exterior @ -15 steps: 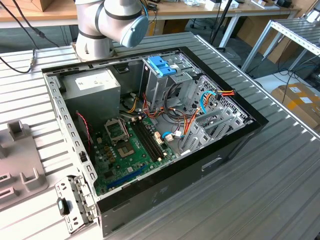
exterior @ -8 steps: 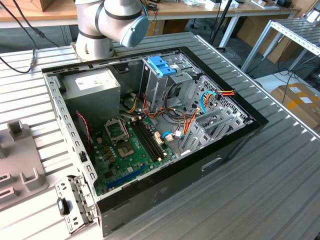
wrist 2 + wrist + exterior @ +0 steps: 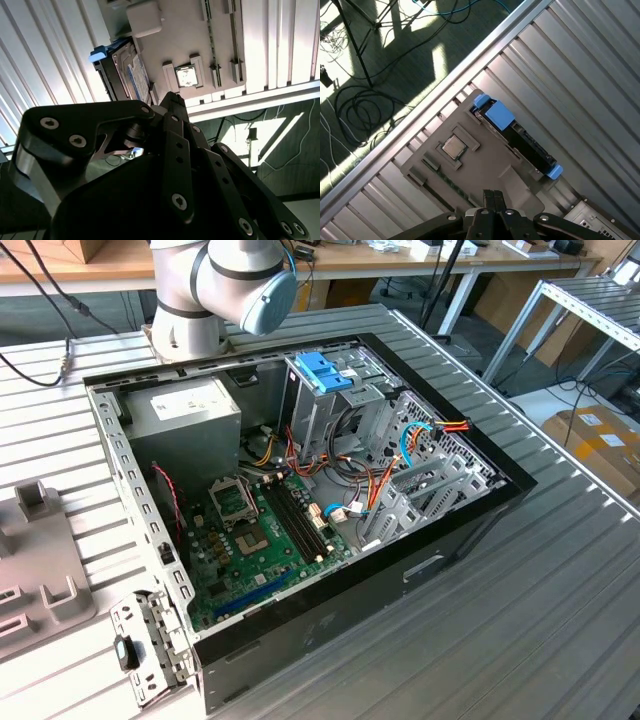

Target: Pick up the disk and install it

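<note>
Hovering closed and empty over the gray holder (image 3: 487, 167), the end effector (image 3: 493, 193) should open wide and square up to the disk (image 3: 527, 145), which stands edgewise in that holder on the surface (image 3: 580, 75).

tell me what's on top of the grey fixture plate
The disk stands along one edge, and a square processor chip sits apart from it. Part of the plate is hidden behind the gripper.

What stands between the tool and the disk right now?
Nothing visible: in the first wrist view the disk lies uncovered at the edge of the grey fixture, with open space between it and the tool.
</note>
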Controlling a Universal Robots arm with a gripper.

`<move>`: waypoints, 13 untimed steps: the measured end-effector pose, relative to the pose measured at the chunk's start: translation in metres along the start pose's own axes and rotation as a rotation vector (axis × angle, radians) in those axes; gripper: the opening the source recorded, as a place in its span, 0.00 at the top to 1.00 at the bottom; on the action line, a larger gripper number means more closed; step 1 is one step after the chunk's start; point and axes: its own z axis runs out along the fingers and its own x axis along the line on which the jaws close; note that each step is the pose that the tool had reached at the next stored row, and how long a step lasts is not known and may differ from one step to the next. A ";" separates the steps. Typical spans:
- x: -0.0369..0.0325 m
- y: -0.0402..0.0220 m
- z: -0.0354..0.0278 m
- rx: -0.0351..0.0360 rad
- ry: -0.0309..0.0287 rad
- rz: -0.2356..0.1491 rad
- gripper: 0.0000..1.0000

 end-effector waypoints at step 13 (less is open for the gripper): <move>0.0000 0.0000 0.0000 -0.0010 -0.0019 -0.032 0.89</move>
